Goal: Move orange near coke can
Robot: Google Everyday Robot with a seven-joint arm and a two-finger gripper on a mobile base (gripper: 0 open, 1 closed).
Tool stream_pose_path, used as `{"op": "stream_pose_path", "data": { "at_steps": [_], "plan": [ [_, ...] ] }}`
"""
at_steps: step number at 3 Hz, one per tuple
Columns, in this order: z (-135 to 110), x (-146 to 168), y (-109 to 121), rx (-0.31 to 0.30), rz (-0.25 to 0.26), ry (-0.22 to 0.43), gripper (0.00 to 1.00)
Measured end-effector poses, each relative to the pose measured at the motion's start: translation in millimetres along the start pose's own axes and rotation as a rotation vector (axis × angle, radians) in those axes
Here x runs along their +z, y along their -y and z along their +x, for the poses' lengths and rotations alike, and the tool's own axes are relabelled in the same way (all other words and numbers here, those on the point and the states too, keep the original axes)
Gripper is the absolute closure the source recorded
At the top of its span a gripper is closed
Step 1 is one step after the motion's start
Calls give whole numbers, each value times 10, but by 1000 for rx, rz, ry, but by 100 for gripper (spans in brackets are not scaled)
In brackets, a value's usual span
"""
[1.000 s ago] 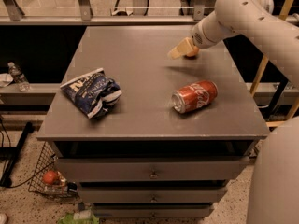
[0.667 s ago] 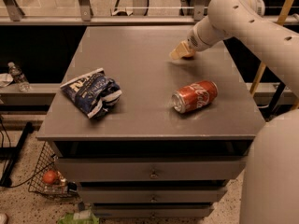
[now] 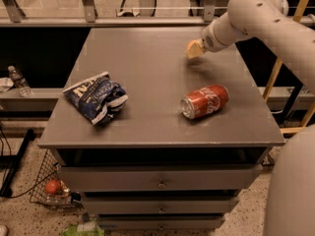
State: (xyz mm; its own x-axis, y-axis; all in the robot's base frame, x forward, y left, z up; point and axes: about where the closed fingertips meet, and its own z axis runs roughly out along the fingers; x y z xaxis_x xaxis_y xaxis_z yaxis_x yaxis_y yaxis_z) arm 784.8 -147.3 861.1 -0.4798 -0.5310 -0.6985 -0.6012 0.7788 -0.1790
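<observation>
The gripper [image 3: 199, 47] hung just above the far right part of the grey table [image 3: 147, 58], at the end of the pale arm [image 3: 246, 14] that reached in from the upper right of the view. At its very tip sat a small pale-orange shape, taken to be the orange [image 3: 193, 49]. It rested on the tabletop with a faint shadow below it, but whether the hand was clasping it or loose around it could not be told. Nearest the gripper, toward the front edge of the table and a little to the right, the coke can [image 3: 204, 101] lay on its side. Its silver end faced the front-left and its white script faced up, and it was apart from the orange. Further from the gripper, across the table to the left and also nearer the front edge, a crumpled blue-and-white chip bag [image 3: 96, 97] rested on the surface, well apart from the can. Below the tabletop, the drawers [image 3: 161, 181] ran across the front. Farthest from the gripper, down on the speckled floor at the lower left, a wire basket [image 3: 42, 173] held a red round fruit [image 3: 52, 187]. A plastic bottle [image 3: 18, 80] stood on a low ledge at the left.
</observation>
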Motion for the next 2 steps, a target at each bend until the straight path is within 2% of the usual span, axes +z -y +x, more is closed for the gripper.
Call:
{"op": "stream_pose_path", "data": {
  "at_steps": [1, 2],
  "plan": [
    [-4, -408, 132, -67, -63, 55, 96],
    [137, -693, 217, -167, -143, 54, 100]
  ]
}}
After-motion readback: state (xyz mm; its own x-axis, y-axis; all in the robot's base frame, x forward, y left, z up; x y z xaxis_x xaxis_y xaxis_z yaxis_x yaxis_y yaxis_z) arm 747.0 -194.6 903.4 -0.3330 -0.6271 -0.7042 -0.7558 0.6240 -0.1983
